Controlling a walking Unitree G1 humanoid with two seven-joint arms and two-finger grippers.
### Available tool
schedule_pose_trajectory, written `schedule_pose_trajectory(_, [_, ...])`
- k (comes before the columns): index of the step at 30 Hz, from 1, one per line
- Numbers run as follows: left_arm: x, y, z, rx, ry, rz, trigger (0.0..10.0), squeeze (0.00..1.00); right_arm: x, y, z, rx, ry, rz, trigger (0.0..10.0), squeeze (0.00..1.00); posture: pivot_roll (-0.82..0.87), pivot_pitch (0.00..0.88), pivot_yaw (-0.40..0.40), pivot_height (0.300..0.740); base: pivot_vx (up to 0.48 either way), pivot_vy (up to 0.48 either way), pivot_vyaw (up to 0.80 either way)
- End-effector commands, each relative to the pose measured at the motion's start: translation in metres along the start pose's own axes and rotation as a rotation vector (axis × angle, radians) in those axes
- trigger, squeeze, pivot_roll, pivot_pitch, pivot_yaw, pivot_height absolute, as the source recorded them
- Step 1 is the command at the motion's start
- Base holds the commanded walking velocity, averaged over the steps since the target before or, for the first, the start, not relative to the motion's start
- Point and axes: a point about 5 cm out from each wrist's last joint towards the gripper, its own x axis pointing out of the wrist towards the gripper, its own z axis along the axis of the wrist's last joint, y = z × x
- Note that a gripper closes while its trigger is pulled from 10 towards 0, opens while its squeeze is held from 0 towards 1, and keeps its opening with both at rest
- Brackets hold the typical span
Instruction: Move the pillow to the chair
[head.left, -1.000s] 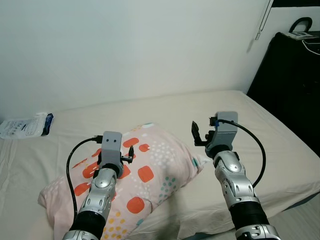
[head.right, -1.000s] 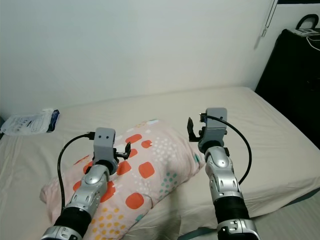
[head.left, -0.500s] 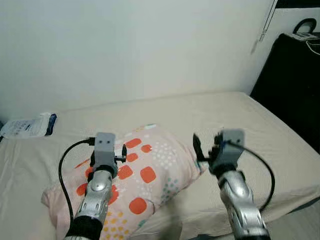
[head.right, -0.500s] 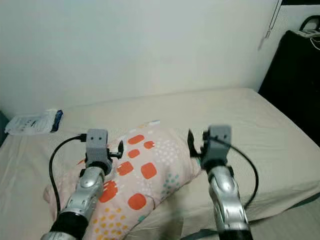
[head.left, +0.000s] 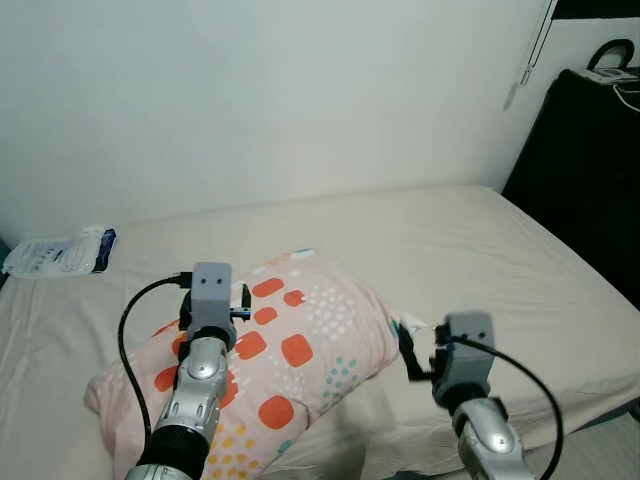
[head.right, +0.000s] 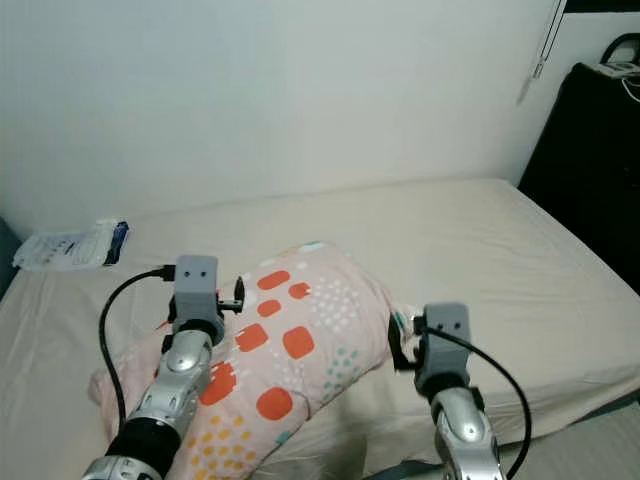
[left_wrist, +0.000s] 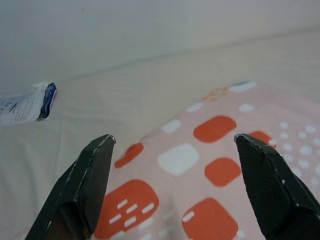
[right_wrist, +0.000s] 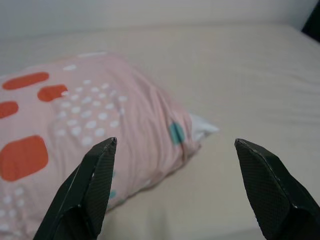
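I was at the approach step: both grippers spread, left gripper (head.left: 243, 304) above the pillow (head.left: 300, 350), right gripper (head.left: 410, 352) at its 3 o'clock corner. Next move, in my judgement: close on both ends.

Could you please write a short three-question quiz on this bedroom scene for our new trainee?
1. True or false: the pillow lies on the bed.
2. Which is open: (a) the left gripper alone, (b) the right gripper alone, (c) both?
3. What lies by the wall at the bed's far left?

Key:
1. True.
2. (c): both wrist views show the fingers spread wide, holding nothing.
3. A white and blue packet.
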Motion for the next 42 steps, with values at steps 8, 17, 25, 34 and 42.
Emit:
schedule_pose_trajectory(8, [-0.01, 0.015, -0.019, 0.03, 0.03, 0.058, 10.0, 0.0, 0.019, 0.006, 0.008, 0.031, -0.03, -0.005, 10.0, 0.0, -0.01, 0.0, -0.04, 0.74, 0.0, 0.0, 0.0])
schedule_pose_trajectory(17, [-0.02, 0.029, -0.042, 0.034, 0.114, 0.023, 10.0, 0.0, 0.028, 0.004, 0.007, 0.031, -0.017, -0.024, 10.0, 0.0, 0.01, 0.0, -0.036, 0.74, 0.0, 0.0, 0.0])
schedule_pose_trajectory(25, [-0.023, 0.023, -0.048, 0.054, 0.129, -0.088, 10.0, 0.0, 0.033, 0.016, 0.002, 0.033, -0.001, 0.008, 10.0, 0.0, 0.05, 0.0, -0.048, 0.74, 0.0, 0.0, 0.0])
schedule_pose_trajectory(34, [-0.021, 0.038, -0.046, 0.032, 0.129, -0.059, 10.0, 0.0, 0.04, 0.029, 0.005, 0.061, -0.013, 0.053, 10.0, 0.0, 0.08, 0.0, -0.055, 0.74, 0.0, 0.0, 0.0])
schedule_pose_trajectory(42, [-0.021, 0.044, -0.049, 0.01, 0.152, -0.044, 10.0, 0.0, 0.045, 0.036, 0.002, 0.049, 0.017, 0.07, 10.0, 0.0, 0.1, 0.0, -0.068, 0.74, 0.0, 0.0, 0.0])
